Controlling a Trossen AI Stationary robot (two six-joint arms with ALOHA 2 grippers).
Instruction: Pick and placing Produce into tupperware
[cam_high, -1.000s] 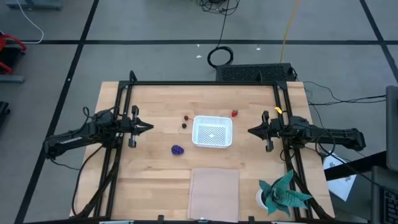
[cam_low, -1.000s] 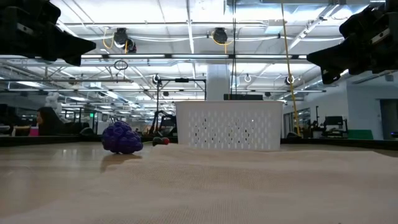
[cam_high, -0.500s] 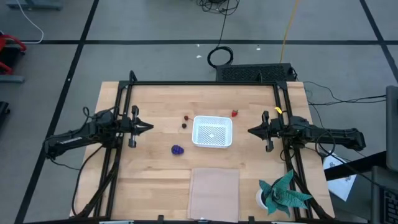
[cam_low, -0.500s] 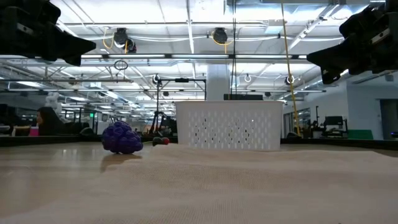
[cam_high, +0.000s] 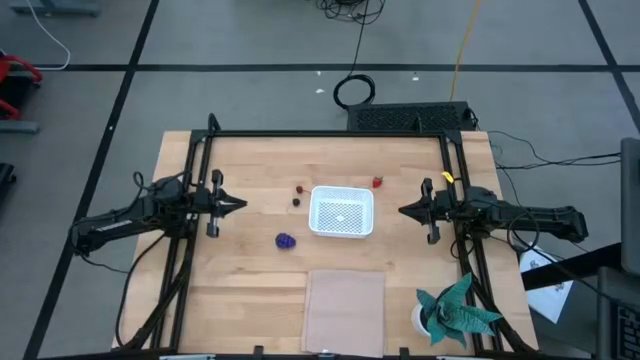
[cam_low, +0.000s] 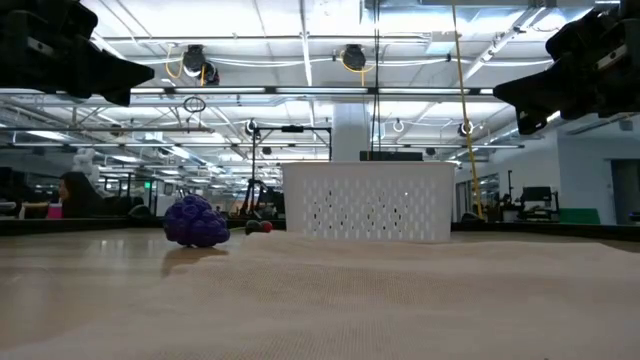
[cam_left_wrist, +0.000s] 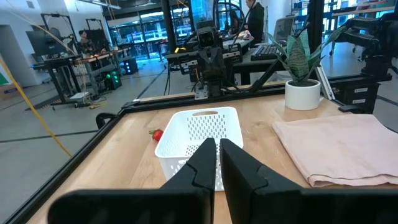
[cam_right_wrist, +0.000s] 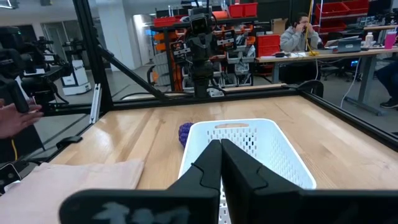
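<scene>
The white mesh tupperware (cam_high: 341, 212) stands mid-table, resting on its base. A purple-blue bunch (cam_high: 286, 241) lies at its near left, showing also in the low view (cam_low: 196, 222) and in the right wrist view (cam_right_wrist: 185, 130). Two small berries (cam_high: 298, 194) lie at its far left. A red strawberry piece (cam_high: 377, 182) lies at its far right, and the left wrist view shows it too (cam_left_wrist: 157, 134). My left gripper (cam_high: 243, 205) hovers left of the tupperware, shut, holding nothing. My right gripper (cam_high: 402, 211) hovers to its right, shut and empty. Both point level at the tupperware.
A pale flat sheet (cam_high: 344, 310) lies at the near edge. A teal paper plant in a white pot (cam_high: 455, 312) stands at the near right corner. A black frame (cam_high: 320, 134) borders the table. A person's hand (cam_right_wrist: 12, 115) shows beyond the table.
</scene>
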